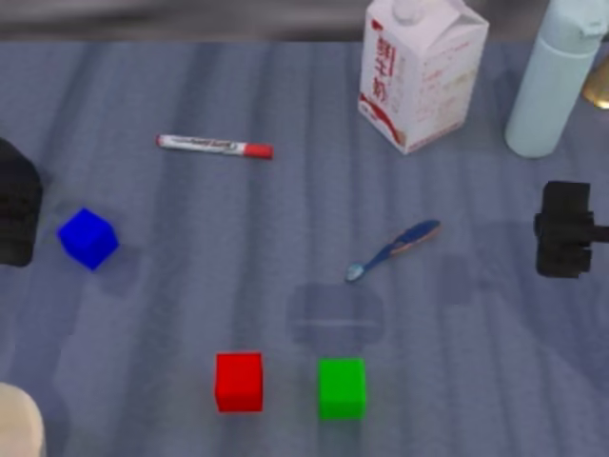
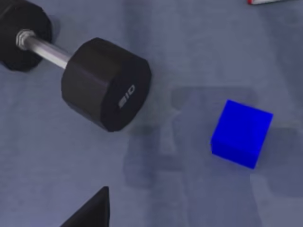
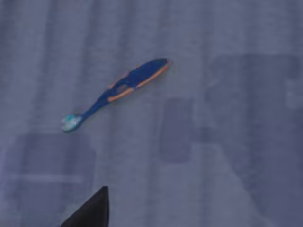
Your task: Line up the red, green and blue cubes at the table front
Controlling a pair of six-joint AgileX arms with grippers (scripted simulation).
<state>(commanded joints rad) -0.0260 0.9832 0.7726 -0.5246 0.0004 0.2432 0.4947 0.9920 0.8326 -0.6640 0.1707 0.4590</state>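
The red cube (image 1: pixel 239 382) and the green cube (image 1: pixel 342 387) sit side by side near the table's front edge, a small gap between them. Far off at the left, the blue cube (image 1: pixel 88 238) rests alone; the left wrist view shows the blue cube (image 2: pixel 242 134) on bare cloth. My left gripper (image 1: pixel 17 205) hovers at the left edge just beside it, open and empty, with one fingertip (image 2: pixel 92 213) showing. At the right edge my right gripper (image 1: pixel 566 230) is parked, open, holding nothing.
A black dumbbell (image 2: pixel 102 90) lies close to the blue cube. A red-capped marker (image 1: pixel 214 146) is at the back left, and a milk carton (image 1: pixel 419 71) and white bottle (image 1: pixel 552 81) at the back right. A slim blue toothbrush (image 1: pixel 392 250) lies mid-right.
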